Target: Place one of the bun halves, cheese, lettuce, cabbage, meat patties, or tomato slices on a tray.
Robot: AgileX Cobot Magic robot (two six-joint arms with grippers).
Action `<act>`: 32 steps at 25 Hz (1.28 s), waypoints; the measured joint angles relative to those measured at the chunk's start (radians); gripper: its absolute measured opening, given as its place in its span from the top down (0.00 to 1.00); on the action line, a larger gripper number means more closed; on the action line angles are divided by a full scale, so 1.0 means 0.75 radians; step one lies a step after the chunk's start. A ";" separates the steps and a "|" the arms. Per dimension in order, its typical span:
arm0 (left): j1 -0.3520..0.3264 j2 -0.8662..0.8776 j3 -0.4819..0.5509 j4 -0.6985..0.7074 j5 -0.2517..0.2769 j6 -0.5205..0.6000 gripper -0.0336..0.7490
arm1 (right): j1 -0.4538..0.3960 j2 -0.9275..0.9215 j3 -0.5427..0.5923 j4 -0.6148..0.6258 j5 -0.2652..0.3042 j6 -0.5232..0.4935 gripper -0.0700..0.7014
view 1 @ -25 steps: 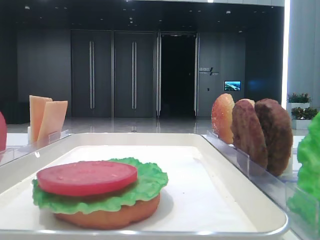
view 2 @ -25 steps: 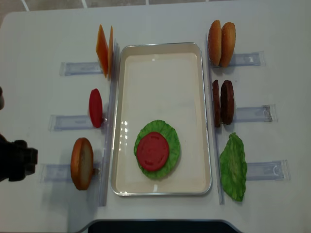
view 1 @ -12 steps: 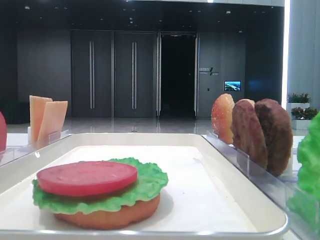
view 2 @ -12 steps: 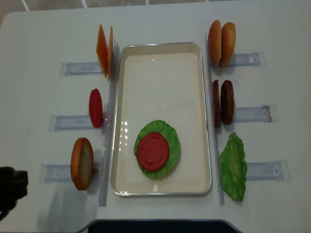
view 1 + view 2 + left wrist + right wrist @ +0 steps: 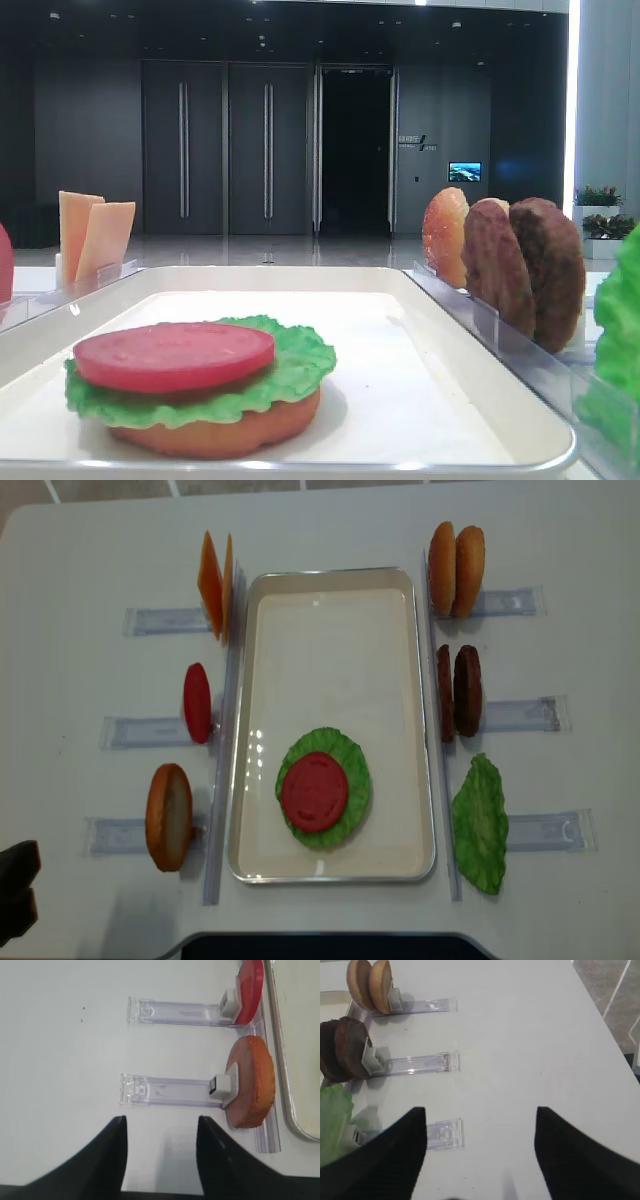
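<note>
On the white tray (image 5: 330,610) a tomato slice (image 5: 314,791) lies on lettuce (image 5: 352,758), which lies on a bun half (image 5: 215,432). My left gripper (image 5: 161,1120) is open and empty over bare table, left of a bun half (image 5: 252,1085) that stands on edge in its clear rack. In the overhead view only a dark piece of the left gripper (image 5: 15,890) shows at the lower left edge. My right gripper (image 5: 481,1110) is open and empty above the table, right of the racks with the meat patties (image 5: 342,1050) and lettuce (image 5: 334,1115).
Left of the tray stand cheese slices (image 5: 215,580), a tomato slice (image 5: 197,702) and a bun half (image 5: 168,817). On its right are two bun halves (image 5: 456,568), two meat patties (image 5: 460,690) and a lettuce leaf (image 5: 482,823). Clear racks (image 5: 535,830) stick outward on both sides.
In the overhead view my left gripper has drawn back toward the lower left corner and now shows only at the edge. The food has not moved.
</note>
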 joint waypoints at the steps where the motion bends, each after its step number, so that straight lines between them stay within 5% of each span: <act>1: 0.000 -0.034 0.000 -0.001 0.005 0.000 0.52 | 0.000 0.000 0.000 0.000 0.000 0.000 0.30; 17: 0.000 -0.357 0.000 -0.004 0.029 0.000 0.52 | 0.000 0.000 0.000 0.000 0.000 0.000 0.30; 32: 0.000 -0.368 0.000 -0.004 0.030 0.000 0.52 | 0.000 0.000 0.000 -0.002 0.000 0.000 0.30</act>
